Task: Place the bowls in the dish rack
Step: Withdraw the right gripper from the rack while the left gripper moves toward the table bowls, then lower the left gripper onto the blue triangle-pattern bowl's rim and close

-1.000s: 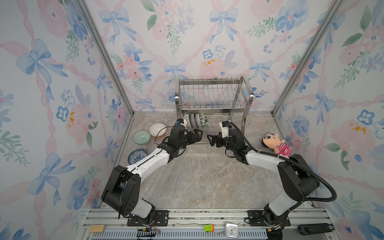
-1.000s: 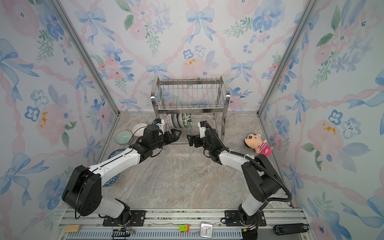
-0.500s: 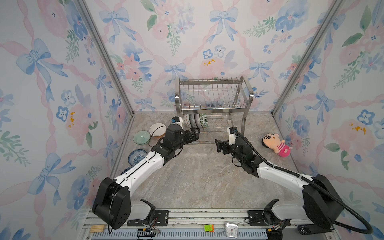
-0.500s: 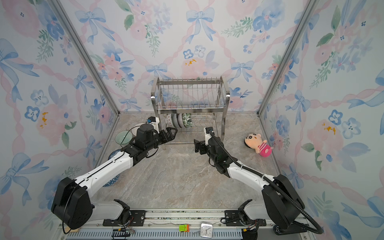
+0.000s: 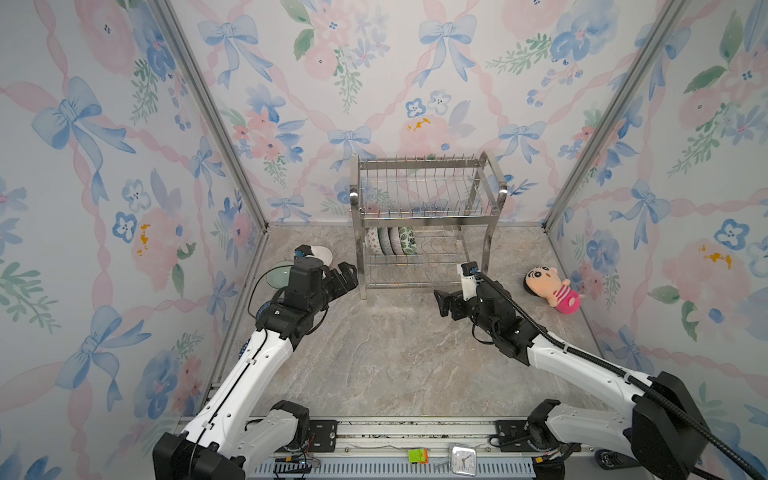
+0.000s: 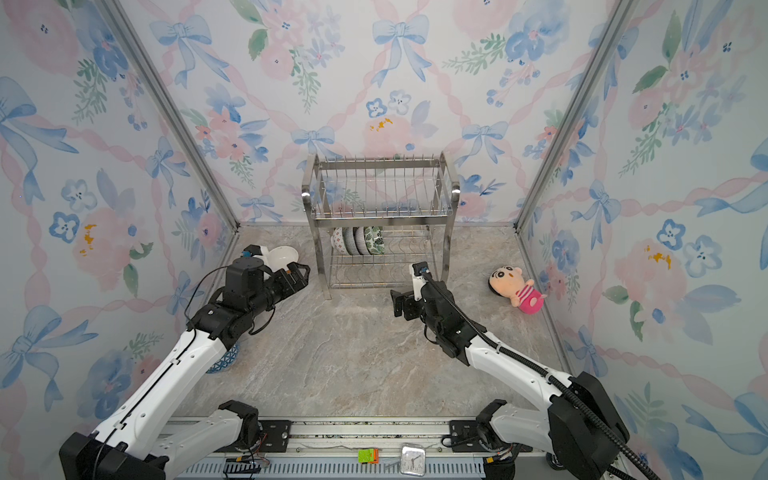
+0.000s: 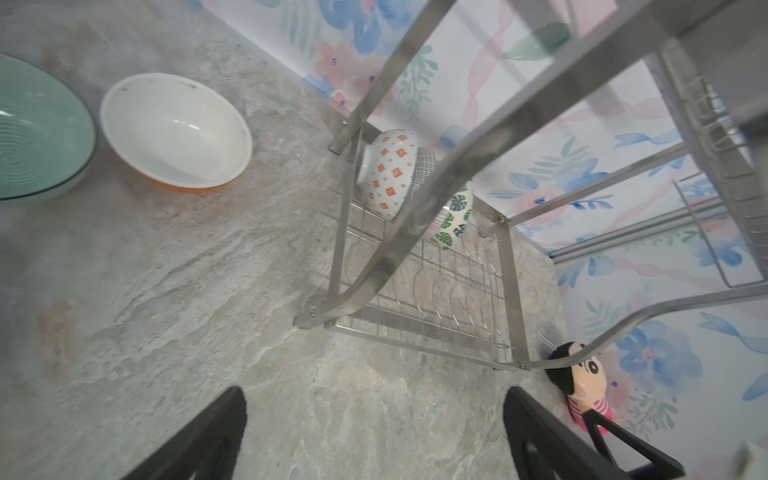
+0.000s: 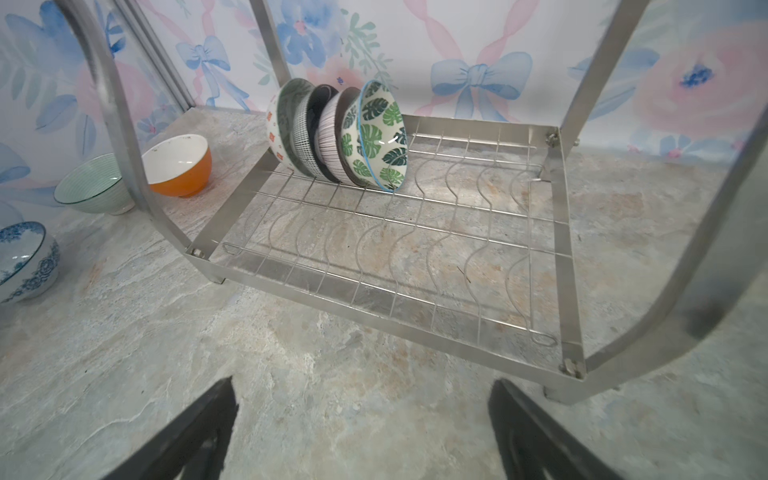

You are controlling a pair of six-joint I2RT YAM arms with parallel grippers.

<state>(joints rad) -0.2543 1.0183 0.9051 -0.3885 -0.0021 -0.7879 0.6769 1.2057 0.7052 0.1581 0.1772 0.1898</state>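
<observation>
in both top views the dish rack [image 5: 424, 216] stands at the back of the desk [image 5: 395, 353], with four bowls [image 5: 390, 240] on edge at the left end of its lower tier. the left hand [image 5: 350, 275], spread and holding nothing, hangs just left of the rack's front leg. the right hand [image 5: 444, 304], also spread and empty, hangs before the rack's right part. an orange-and-white bowl [image 5: 323, 252] and a pale green bowl [image 5: 276, 275] sit upright on the desk behind the left arm. a plush doll [image 5: 550, 286] lies right of the rack. in a top view a blue floral bowl [image 6: 222, 362] peeks from under the left arm.

left wrist view: the black fingers [image 7: 208, 436] stand wide apart over bare desk.

right wrist view: the fingers [image 8: 195, 432] stand wide apart, facing the lower tier. the four bowls lean together, the leaf bowl [image 8: 374, 137] outermost.
</observation>
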